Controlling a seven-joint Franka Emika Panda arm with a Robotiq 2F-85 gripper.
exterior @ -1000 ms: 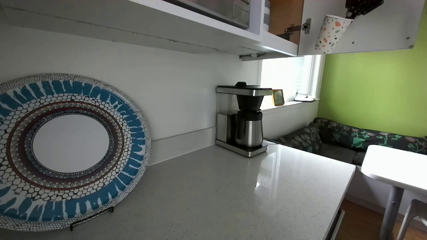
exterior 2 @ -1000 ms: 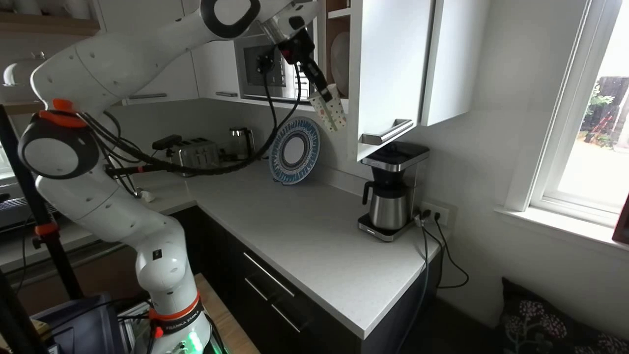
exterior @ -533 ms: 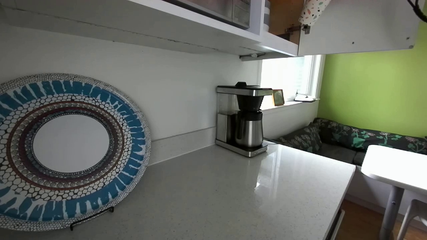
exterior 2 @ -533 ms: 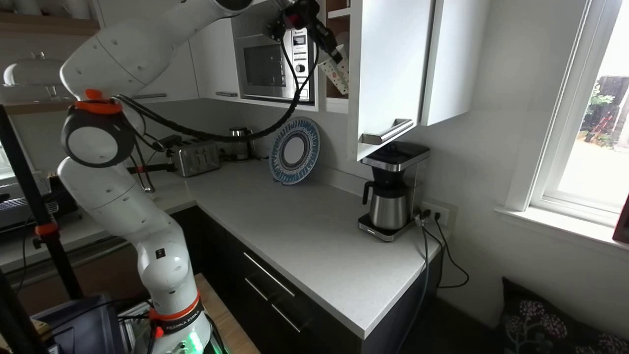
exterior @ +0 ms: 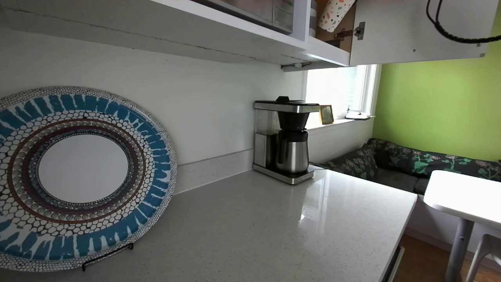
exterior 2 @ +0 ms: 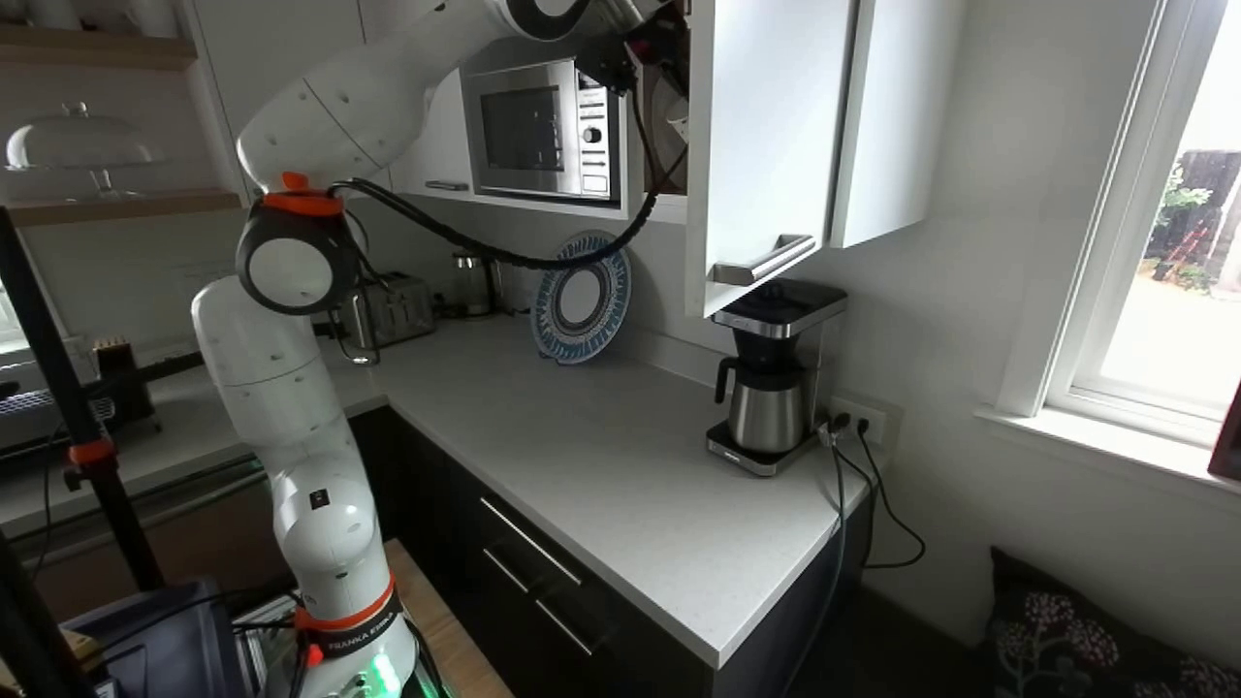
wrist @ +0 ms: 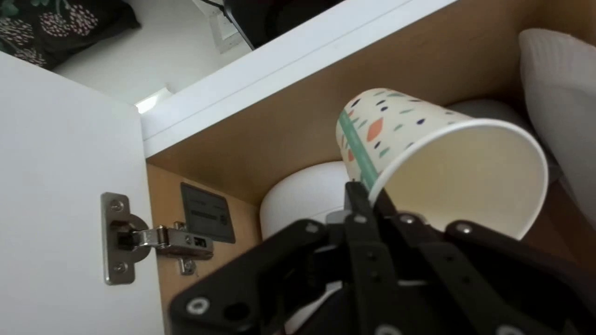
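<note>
Pinching the rim of the speckled paper cup (wrist: 437, 158), your gripper (wrist: 370, 195) fills the lower middle of the wrist view, clenched on the cup wall. You hold the cup tilted right of centre, mouth facing the lower right, across the opening of the wood-lined cabinet (wrist: 298, 130); how far inside it reaches, you cannot tell. Behind the cup, a round white container (wrist: 300, 197) shows near the centre, and a pale ribbed vessel (wrist: 556, 83) at the right edge. A metal hinge (wrist: 179, 244) joins the cabinet to its swung-out door (wrist: 60, 186), at left. Beyond, toward the upper left, lies a dark floral cushion (wrist: 70, 30). In an exterior view, your coffee maker (exterior: 293, 154) stands mid-frame on the pale counter (exterior: 235, 235).
</note>
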